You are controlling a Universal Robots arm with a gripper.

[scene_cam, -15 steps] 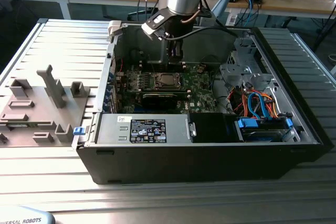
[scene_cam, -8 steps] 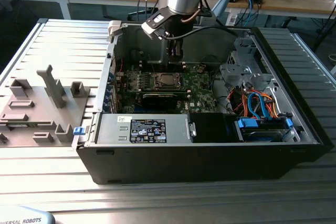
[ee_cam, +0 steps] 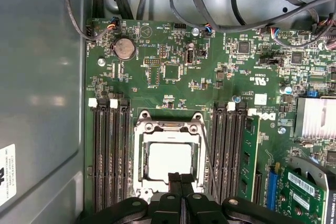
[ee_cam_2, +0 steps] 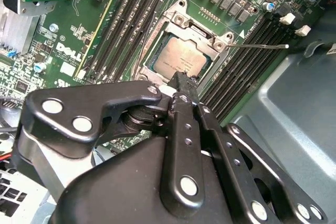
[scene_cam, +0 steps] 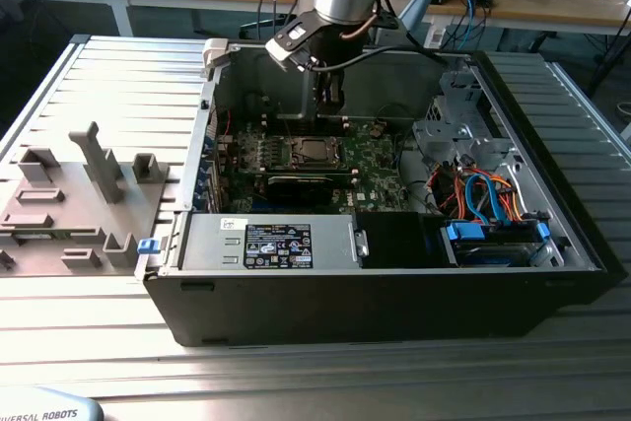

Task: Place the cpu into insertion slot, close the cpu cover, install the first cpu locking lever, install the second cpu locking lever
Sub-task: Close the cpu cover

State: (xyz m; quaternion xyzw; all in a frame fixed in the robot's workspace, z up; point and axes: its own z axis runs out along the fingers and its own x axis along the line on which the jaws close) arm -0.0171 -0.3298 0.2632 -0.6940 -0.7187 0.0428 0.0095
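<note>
The cpu (ee_cam: 169,161) (ee_cam_2: 181,59), a dull silver square, lies flat in the insertion slot (ee_cam: 139,182) on the green board. The cpu cover (ee_cam: 140,150) (ee_cam_2: 157,40) lies down over it, and the chip shows through the cover's square cut-out. A thin silver locking lever (ee_cam_2: 258,46) sticks out from one corner of the socket. My gripper (ee_cam: 181,178) (ee_cam_2: 181,80) hangs just above the socket's edge, its black fingers pressed together with nothing between them. In the exterior view the gripper (scene_cam: 328,98) is inside the open computer case, above the socket (scene_cam: 314,152).
Rows of long black memory slots (ee_cam: 110,156) (ee_cam: 231,150) flank the socket on both sides. A finned heat sink (ee_cam: 315,119) and a green card (ee_cam: 304,187) sit nearby. Cables (ee_cam: 210,3) run along the case wall. Grey fixture blocks (scene_cam: 94,160) stand outside the case.
</note>
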